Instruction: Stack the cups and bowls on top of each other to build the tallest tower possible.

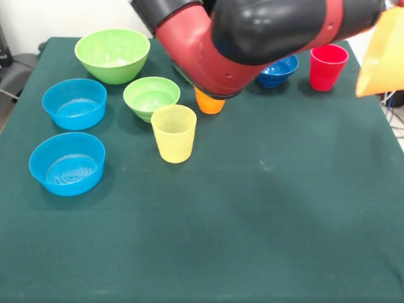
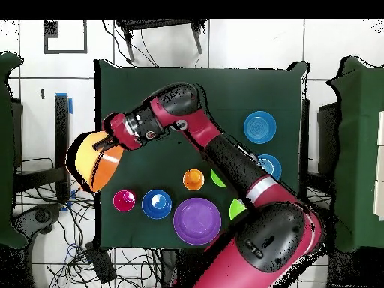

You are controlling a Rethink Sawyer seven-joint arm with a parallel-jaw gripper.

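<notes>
My gripper [image 2: 111,145] is shut on the rim of the huge orange bowl [image 2: 91,161], which hangs tilted in the air over the table's edge [image 1: 384,53]. Standing apart on the green table are the red cup [image 1: 327,66], the dark blue bowl [image 1: 278,71], the orange cup [image 1: 209,103] half behind my arm, the yellow cup [image 1: 173,133], a small green bowl [image 1: 151,98], a large green bowl [image 1: 112,55] and two light blue bowls [image 1: 74,103] [image 1: 67,163]. The purple bowl [image 2: 197,220] shows only from overhead. No tower is in view.
My red and black arm [image 1: 252,38] reaches across the back of the table [image 1: 265,240] above the cups. Cables and chair legs lie on the floor beyond the table's edge [image 2: 97,247].
</notes>
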